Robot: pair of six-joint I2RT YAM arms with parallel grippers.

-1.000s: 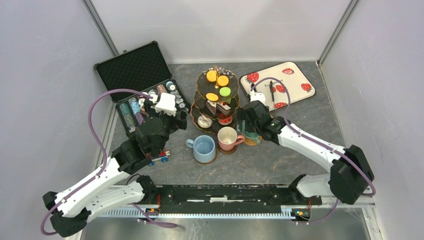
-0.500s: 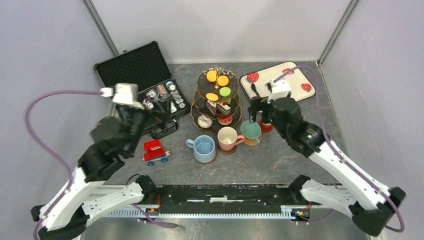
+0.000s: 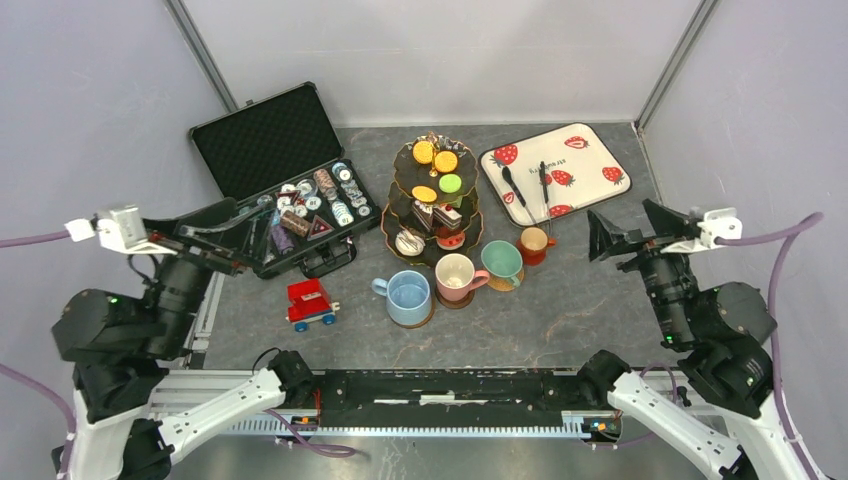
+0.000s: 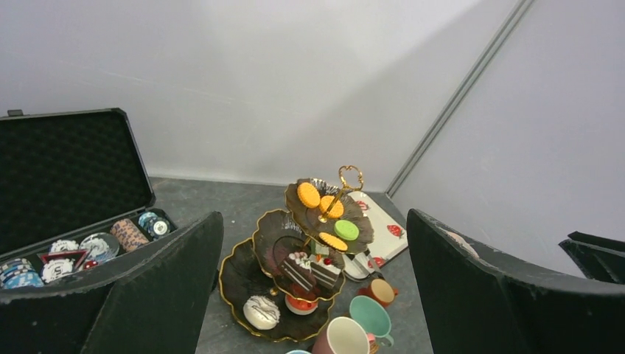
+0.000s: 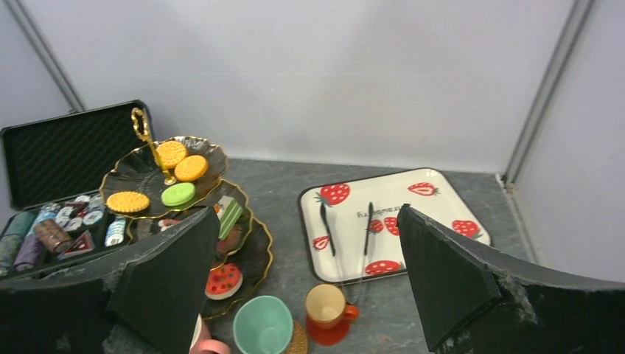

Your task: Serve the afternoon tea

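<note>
Stand rises upright, gold handle on top.

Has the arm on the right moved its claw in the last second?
Yes. The right gripper has pulled back rightward from the green mug, toward the right wall.

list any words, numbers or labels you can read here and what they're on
"5": seemingly printed on a poker chip in the black case, seen in the left wrist view.
Strawberry tray: a short line of print near its middle, too blurred to read.
Other chips: markings too small to read.
Nothing else legible.
</note>
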